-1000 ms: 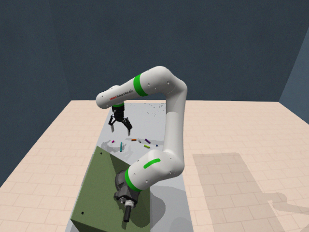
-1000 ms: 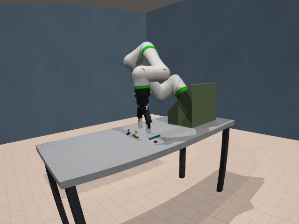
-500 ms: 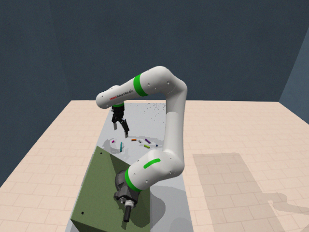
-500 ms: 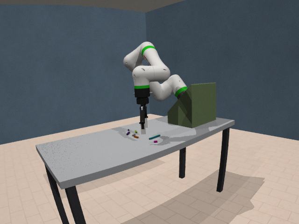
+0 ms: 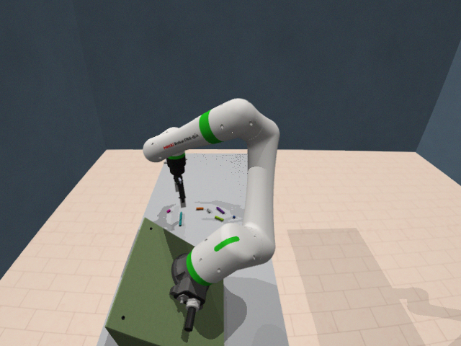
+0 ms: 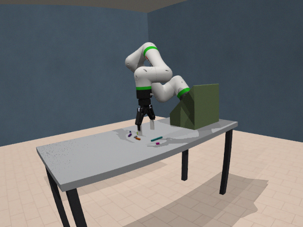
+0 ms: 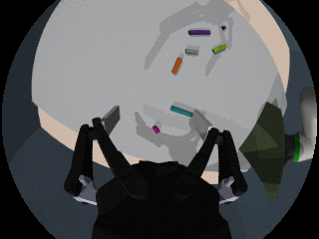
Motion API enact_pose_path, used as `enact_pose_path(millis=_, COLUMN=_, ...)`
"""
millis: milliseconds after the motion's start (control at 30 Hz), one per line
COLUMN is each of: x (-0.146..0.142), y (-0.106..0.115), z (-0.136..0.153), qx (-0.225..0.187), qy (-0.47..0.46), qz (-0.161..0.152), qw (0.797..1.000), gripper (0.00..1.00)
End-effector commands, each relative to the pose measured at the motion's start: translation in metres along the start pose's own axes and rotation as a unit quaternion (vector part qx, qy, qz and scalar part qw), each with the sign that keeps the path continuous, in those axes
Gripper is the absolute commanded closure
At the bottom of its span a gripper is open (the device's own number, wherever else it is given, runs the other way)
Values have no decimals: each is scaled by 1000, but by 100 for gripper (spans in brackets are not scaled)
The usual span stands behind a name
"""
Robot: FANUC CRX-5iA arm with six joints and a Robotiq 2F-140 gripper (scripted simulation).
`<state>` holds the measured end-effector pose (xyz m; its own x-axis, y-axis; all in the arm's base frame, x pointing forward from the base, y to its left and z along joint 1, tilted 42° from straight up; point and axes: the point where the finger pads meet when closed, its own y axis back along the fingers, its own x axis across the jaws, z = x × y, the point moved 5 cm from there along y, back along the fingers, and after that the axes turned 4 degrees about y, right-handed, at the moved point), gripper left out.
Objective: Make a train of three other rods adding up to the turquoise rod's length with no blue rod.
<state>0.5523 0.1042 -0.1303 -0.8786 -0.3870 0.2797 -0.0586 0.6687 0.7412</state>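
Note:
Seven small rods lie flat on the grey table. The turquoise rod [image 5: 180, 218] lies nearest the green block, with the magenta rod [image 5: 168, 210] to its left. The orange rod [image 5: 199, 208], grey rod [image 5: 208, 210], purple rod [image 5: 220, 210], lime rod [image 5: 218, 218] and blue rod [image 5: 233, 216] lie apart from one another to the right. None touch. My gripper [image 6: 145, 127] hangs open and empty above the table, over the space between the turquoise and orange rods. In the wrist view the turquoise rod [image 7: 181, 111] and magenta rod [image 7: 158, 129] lie between my fingers.
A large green wedge-shaped block [image 6: 195, 106] carrying the arm's base stands at one end of the table. The table edge [image 6: 117, 168] runs along the front, with tiled floor beyond.

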Motion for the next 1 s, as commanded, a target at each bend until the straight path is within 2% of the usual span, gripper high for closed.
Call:
enact_pose_path(millis=0, x=0, y=0, z=1, qx=4, qy=-83, qz=-4, qw=996, gripper=0)
enact_pose_path(millis=233, x=0, y=0, z=1, qx=4, qy=-191, qz=-5, qw=982, gripper=0)
enact_pose_path(millis=300, x=0, y=0, z=1, qx=4, qy=-191, qz=-5, qw=982, gripper=0)
enact_pose_path(millis=367, x=0, y=0, z=1, qx=4, qy=-247, qz=-5, qw=969, gripper=0)
enact_pose_path(millis=567, x=0, y=0, z=1, qx=3, qy=-332, qz=-5, qw=943, gripper=0)
enact_pose_path(millis=800, x=0, y=0, z=1, qx=3, qy=-433, qz=-6, qw=901, gripper=0)
enact_pose_path(millis=867, x=0, y=0, z=1, qx=3, qy=-433, qz=-6, qw=901, gripper=0)
enact_pose_path(millis=967, x=0, y=0, z=1, qx=2, qy=-478, qz=-6, qw=878, gripper=0)
